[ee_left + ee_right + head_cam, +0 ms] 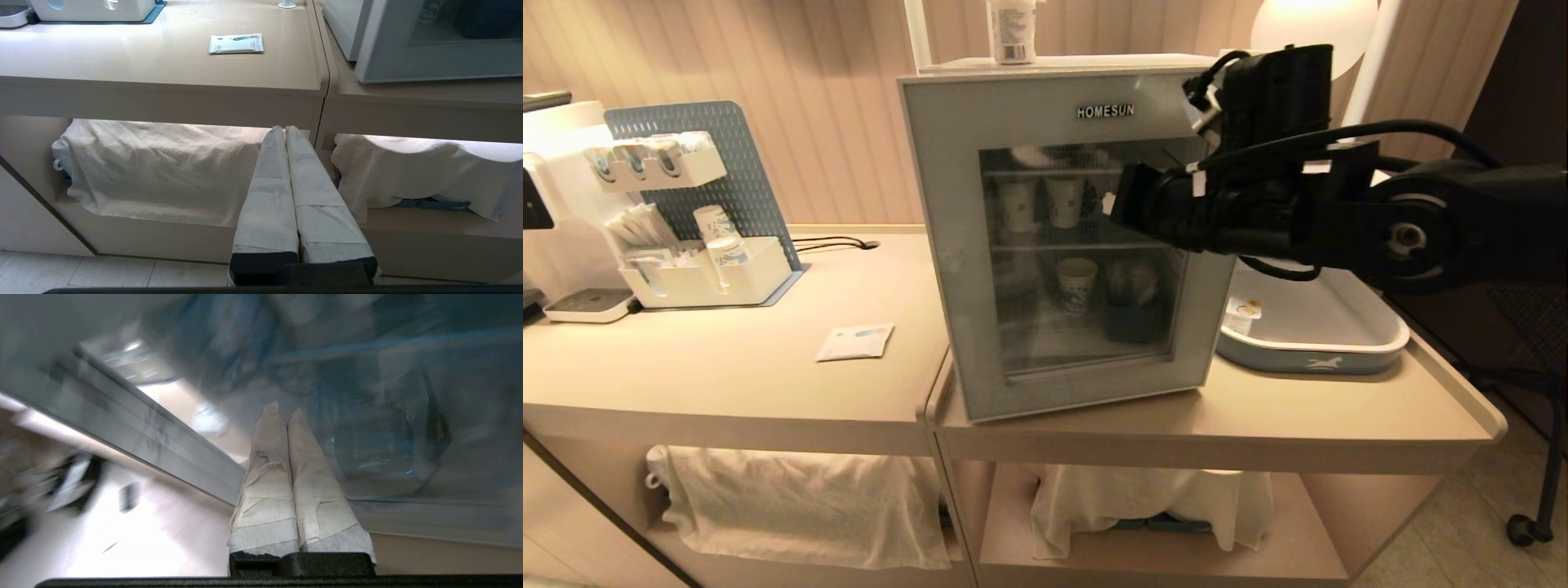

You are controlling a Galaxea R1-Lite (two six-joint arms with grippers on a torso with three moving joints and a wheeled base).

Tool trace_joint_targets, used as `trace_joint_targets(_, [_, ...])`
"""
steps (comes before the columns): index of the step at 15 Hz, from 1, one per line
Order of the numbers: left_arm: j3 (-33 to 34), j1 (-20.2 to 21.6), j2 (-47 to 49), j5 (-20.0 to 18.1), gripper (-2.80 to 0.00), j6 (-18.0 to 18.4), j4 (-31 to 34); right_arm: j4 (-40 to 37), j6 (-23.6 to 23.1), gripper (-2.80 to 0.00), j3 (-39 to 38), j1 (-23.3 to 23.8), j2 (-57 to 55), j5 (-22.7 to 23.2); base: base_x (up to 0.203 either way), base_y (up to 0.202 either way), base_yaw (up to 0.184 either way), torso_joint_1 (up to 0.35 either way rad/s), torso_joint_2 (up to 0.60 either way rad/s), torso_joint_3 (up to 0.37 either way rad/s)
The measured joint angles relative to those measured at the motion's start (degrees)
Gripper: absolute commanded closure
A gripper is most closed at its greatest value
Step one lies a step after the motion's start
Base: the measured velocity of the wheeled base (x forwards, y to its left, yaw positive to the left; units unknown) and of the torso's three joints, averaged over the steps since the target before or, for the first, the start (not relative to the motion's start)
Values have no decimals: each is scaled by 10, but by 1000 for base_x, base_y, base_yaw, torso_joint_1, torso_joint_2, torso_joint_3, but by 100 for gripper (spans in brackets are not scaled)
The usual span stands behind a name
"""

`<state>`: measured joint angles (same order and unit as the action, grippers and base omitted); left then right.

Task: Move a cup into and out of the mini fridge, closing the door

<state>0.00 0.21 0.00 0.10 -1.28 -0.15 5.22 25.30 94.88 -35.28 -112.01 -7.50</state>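
Just ahead of my right claw (286, 412), clenched and empty, the door (947, 245) of the mini fridge (1045, 65) stands slightly open. I can pick out cups; everything remains undone. Left claw (284, 130) hangs clenched below the table (163, 69).

White mini fridge (947, 204), door (947, 269) ajar.
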Motion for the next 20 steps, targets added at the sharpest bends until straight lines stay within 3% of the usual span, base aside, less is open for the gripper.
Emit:
trace_joint_targets(3, [0,-1,0,0,0,0,0,-2,-83,0,44,-25,-46,-125,0,0,0,0,0,0])
trace_joint_targets(7, [0,0,0,0,0,0,0,-2,-87,0,8,-32,-31,-149,0,0,0,0,0,0])
trace_joint_targets(11, [0,0,0,1,0,0,0,-7,-102,0,-87,-20,73,-230,0,0,0,0,0,0])
trace_joint_targets(15, [0,0,0,0,0,0,0,-34,-132,0,-226,52,275,-343,0,0,0,0,0,0])
trace_joint_targets(20, [0,0,0,0,0,-1,0,-53,-185,0,-441,230,594,-408,0,0,0,0,0,0])
